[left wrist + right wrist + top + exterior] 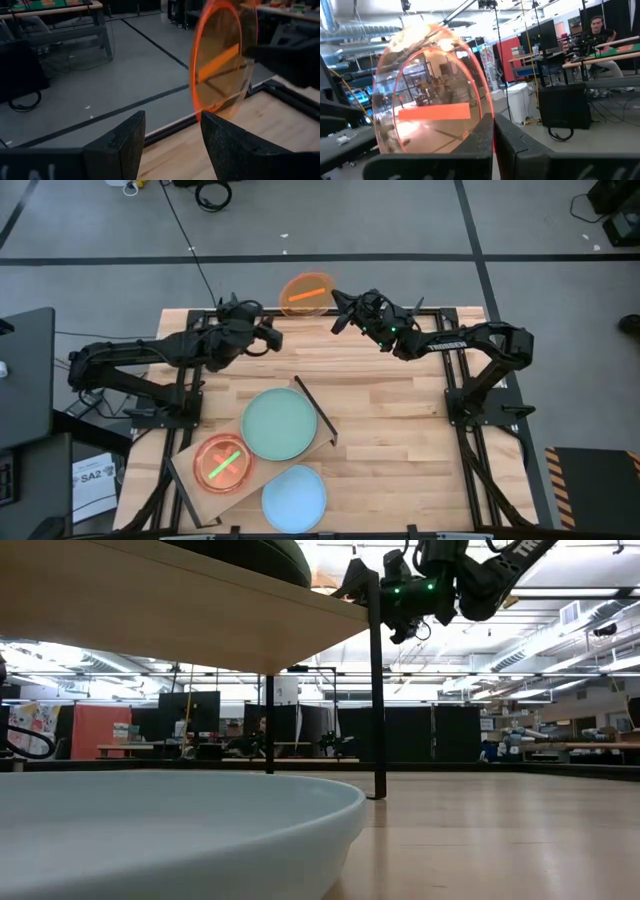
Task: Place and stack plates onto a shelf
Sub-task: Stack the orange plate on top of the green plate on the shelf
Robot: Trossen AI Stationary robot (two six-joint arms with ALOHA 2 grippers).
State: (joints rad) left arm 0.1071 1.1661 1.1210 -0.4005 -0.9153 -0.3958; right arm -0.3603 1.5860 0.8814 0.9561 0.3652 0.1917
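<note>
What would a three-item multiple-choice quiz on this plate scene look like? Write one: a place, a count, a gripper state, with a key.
1. Where is the mint-green plate?
A. on the shelf
B. held in the air
C. on the floor

2. How many plates rest on the shelf or the table?
A. one
B. three
C. five

3. What is the right gripper doing?
A. hanging open and empty
B. shut on the rim of the orange plate
C. pressing on the light-blue plate

Key: 1 A, the high view shows it lying on the pale board beside the pink plate. 2 B, mint-green, pink and light-blue. 3 B, the right wrist view shows its fingers pinched on the rim, while the left gripper stands open nearby.
</note>
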